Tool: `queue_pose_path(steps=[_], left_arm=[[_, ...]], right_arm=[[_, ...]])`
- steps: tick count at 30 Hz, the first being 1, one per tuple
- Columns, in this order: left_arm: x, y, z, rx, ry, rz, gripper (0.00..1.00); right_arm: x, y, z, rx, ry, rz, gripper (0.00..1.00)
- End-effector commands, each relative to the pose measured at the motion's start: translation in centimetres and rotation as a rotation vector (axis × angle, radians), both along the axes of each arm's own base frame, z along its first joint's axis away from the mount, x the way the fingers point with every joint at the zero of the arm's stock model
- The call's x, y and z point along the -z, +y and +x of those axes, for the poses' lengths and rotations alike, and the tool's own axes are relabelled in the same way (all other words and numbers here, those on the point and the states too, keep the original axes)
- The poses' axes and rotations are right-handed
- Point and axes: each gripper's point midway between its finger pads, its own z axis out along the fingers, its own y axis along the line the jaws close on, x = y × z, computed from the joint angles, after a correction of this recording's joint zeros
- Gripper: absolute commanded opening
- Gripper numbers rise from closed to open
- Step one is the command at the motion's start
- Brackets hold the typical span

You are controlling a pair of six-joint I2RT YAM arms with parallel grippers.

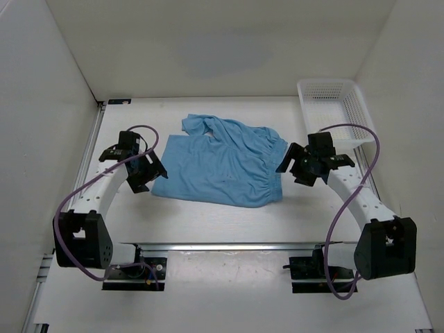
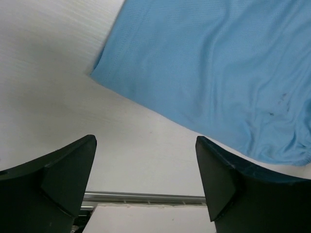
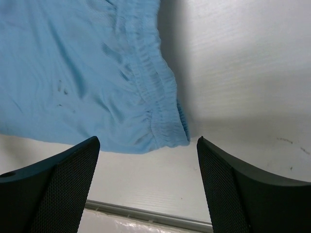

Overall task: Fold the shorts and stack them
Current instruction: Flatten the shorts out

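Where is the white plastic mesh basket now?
In the top view, the white plastic mesh basket stands at the table's far right corner, beyond the right gripper and right of the light blue fabric shorts.

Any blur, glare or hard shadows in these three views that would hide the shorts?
Top external: even, soft light, shorts sharp, a faint grey patch on the back wall. Left wrist: fabric weave crisp, fingers dark. Right wrist: a soft shadow on the table beside the waistband; no glare.
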Motion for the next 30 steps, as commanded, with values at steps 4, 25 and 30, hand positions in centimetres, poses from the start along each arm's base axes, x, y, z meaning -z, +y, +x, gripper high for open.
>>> queue_pose_path(steps=[4, 25, 30], left_arm=[[2.9, 0.5, -0.1, -0.036, 0.055, 0.03, 1.0], [8.1, -0.6, 2.7, -0.027, 0.149, -0.015, 0.11], [4.2, -2.2, 3.8, -0.006, 0.039, -0.094, 0.11]], right_arm=[[2.4, -1.4, -2.5, 0.083, 0.058, -0.005, 0.89], [7.9, 2.3, -5.0, 0.131, 0.26, 0.385, 0.9], [9.3, 3.1, -4.5, 0.164, 0.308, 0.445, 0.83]])
